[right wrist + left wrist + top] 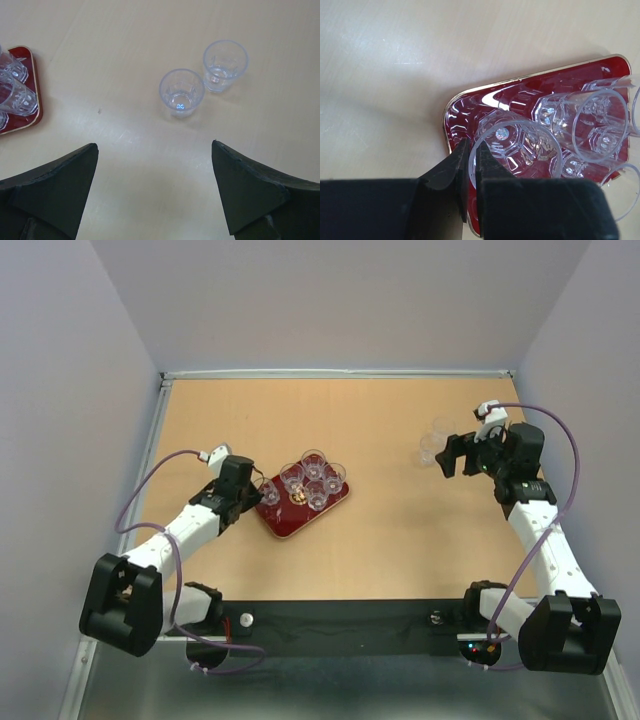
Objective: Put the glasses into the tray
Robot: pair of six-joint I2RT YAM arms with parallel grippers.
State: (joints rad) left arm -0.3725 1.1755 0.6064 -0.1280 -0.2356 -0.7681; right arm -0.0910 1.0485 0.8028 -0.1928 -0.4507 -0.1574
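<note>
The dark red tray (290,523) lies left of the table's centre with several clear glasses (313,460) standing on it. My left gripper (258,490) is at the tray's left corner, shut on the rim wall of one glass (517,147), one finger inside it and one outside (471,150). The tray's red floor (470,107) shows below that glass. My right gripper (452,455) is open and empty (155,150) above the table at the right. Two glasses (181,91) (225,64) stand side by side just beyond its fingertips, also seen from the top (432,448).
The tray's corner with glasses shows at the left edge of the right wrist view (35,85). Bare wooden table (390,510) lies between the tray and the two loose glasses. Grey walls close the table's back and sides.
</note>
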